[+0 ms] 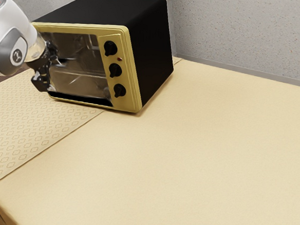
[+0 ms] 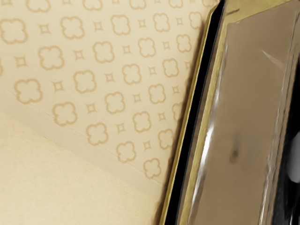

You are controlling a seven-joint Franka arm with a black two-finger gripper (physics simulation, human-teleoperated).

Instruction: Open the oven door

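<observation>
Gripper (image 1: 43, 75) sits at the exterior view's ten o'clock, by the nine-o'clock side of the oven door (image 1: 80, 83); I cannot tell whether it is spread or pinching. The door looks shut or barely ajar, so I judge nearly all the opening remains.

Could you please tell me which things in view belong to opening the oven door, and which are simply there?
Part of the job:
- oven
- its glass-fronted door
- hand, at the front of the oven

Simply there:
- three dark control knobs
- patterned cloth
- plain cream covering
- speckled wall
</observation>
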